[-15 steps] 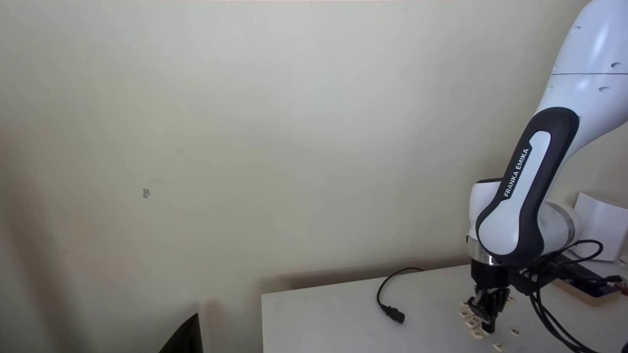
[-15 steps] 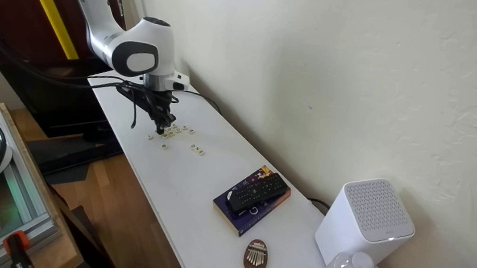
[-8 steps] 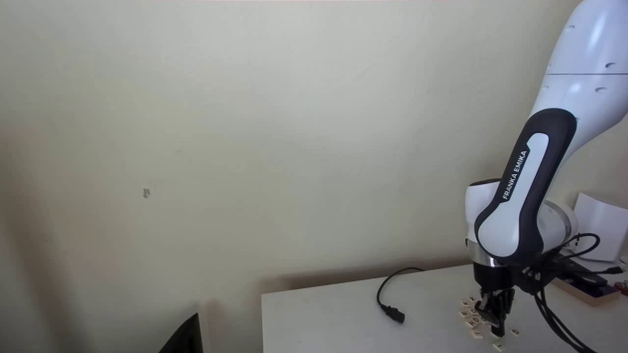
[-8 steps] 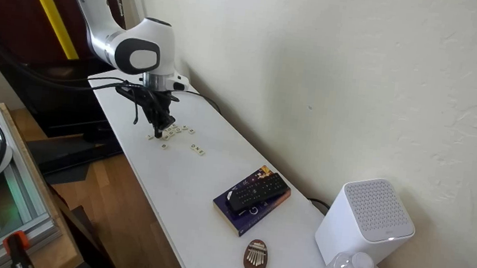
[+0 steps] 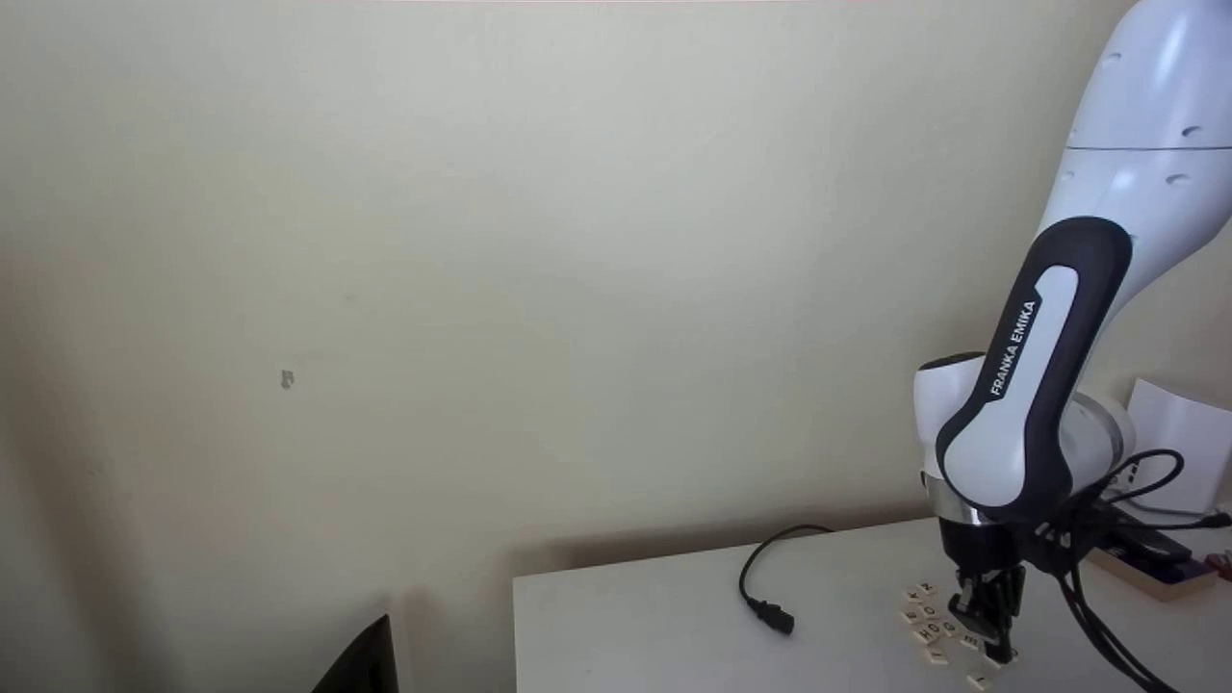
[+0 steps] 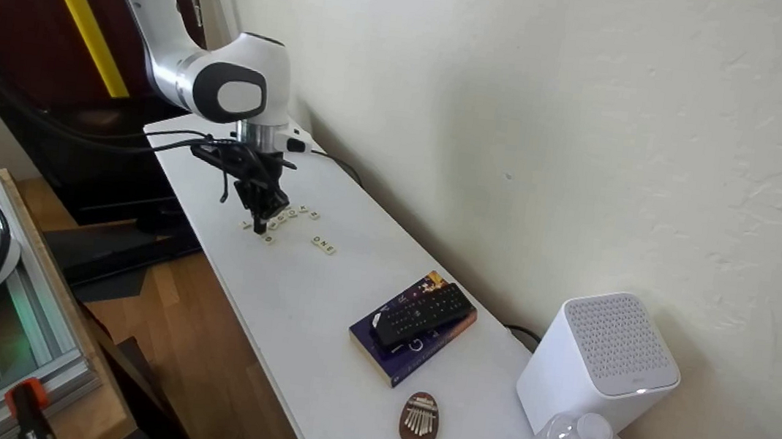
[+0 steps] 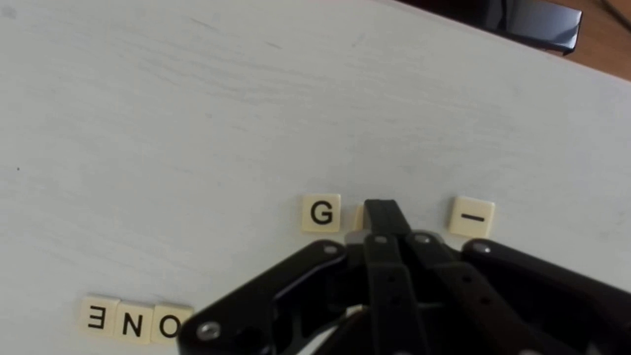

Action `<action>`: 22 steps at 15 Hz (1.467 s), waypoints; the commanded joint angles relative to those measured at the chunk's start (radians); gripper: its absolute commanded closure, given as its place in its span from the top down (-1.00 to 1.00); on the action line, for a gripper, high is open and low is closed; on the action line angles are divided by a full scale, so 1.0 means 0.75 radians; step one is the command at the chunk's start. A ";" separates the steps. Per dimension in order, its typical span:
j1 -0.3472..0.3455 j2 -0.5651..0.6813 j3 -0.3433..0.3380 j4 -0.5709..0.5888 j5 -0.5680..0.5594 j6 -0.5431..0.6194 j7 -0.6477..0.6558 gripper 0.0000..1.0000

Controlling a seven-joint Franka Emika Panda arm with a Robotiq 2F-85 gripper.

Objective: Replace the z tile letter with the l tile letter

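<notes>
My gripper (image 7: 387,214) is shut, its fingertips together and low at the table, in both exterior views (image 5: 999,654) (image 6: 260,228). A cream tile (image 7: 359,218) lies mostly hidden behind the fingertips, its letter covered. Left of it in the wrist view lies a G tile (image 7: 321,213), slightly apart. Right of the fingers is a tile with one straight stroke (image 7: 472,217); I cannot tell if it is the l. It also shows in an exterior view (image 5: 980,681). I cannot make out a z on any tile.
Tiles E (image 7: 98,315), N (image 7: 133,323) and O (image 7: 170,324) stand in a row. Several more tiles (image 5: 929,632) form a cluster beside the gripper. A book (image 6: 414,325) with a remote (image 6: 422,314), a thumb piano (image 6: 420,420) and a black cable (image 5: 770,614) lie on the table.
The shut gripper has moved rightward in one exterior view and toward the table's front edge in the other. A tile at its fingertip has slid along with it. A tile in the cluster is uncovered.
</notes>
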 commanded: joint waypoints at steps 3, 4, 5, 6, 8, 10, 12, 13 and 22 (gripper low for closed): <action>-0.029 0.073 0.010 0.074 0.001 0.024 0.044 -1.00; -0.032 0.078 0.011 0.081 0.003 0.025 0.048 -1.00; -0.036 0.085 0.011 0.090 0.006 0.027 0.053 -1.00; -0.040 0.088 0.012 0.097 0.009 0.026 0.057 -1.00; -0.045 0.093 0.007 0.109 0.012 0.029 0.068 -1.00; -0.045 0.099 -0.002 0.123 0.010 0.032 0.082 -1.00; -0.052 0.103 -0.007 0.139 0.014 0.035 0.094 -1.00; -0.054 0.105 -0.010 0.147 0.013 0.039 0.101 -1.00; -0.057 0.126 -0.047 0.206 0.009 0.051 0.135 -1.00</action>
